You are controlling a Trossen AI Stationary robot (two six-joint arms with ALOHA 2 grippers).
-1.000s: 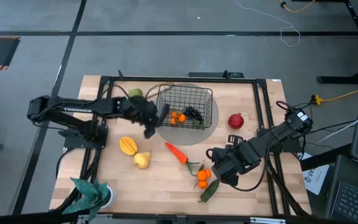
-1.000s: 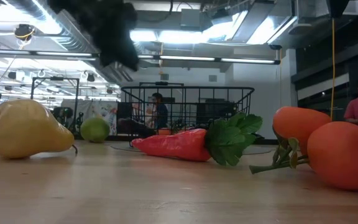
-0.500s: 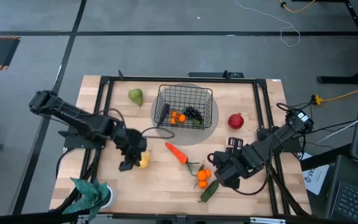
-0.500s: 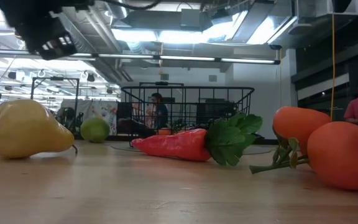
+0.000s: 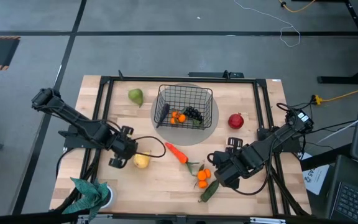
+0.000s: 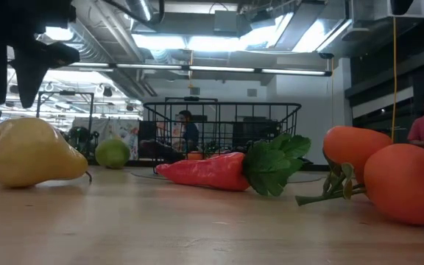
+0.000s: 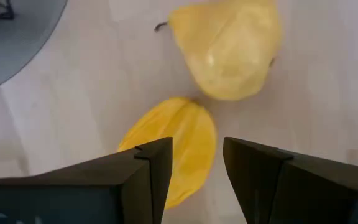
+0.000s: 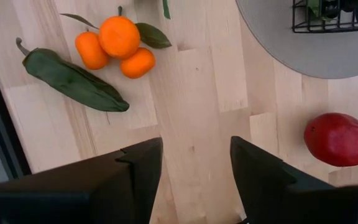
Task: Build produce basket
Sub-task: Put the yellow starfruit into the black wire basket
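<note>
The black wire basket [image 5: 185,106] stands on a round grey mat at the table's far middle, with small oranges [image 5: 178,117] and dark grapes [image 5: 193,114] inside. My left gripper [image 7: 194,162] hangs open, pointing down over a yellow ribbed fruit [image 7: 173,146] that lies beside the yellow pear [image 7: 229,46]. In the high view the gripper [image 5: 123,154] covers that fruit. My right gripper [image 8: 194,162] is open above bare wood near the orange cluster [image 8: 114,43] and the dark green vegetable [image 8: 70,78]. The carrot [image 5: 176,152], the green pear [image 5: 135,96] and the red fruit [image 5: 235,120] lie on the table.
A teal leafy plant [image 5: 92,193] stands at the near left corner. A black frame [image 5: 104,84] runs around the tabletop. In the low view the left gripper [image 6: 17,66] hangs above the yellow pear [image 6: 28,151]. People show in the room behind the table.
My left gripper has swung from the basket's left side toward the table's near left, come down a little and rolled about its own line. It now hangs open over the yellow ribbed fruit. No fruit has moved.
</note>
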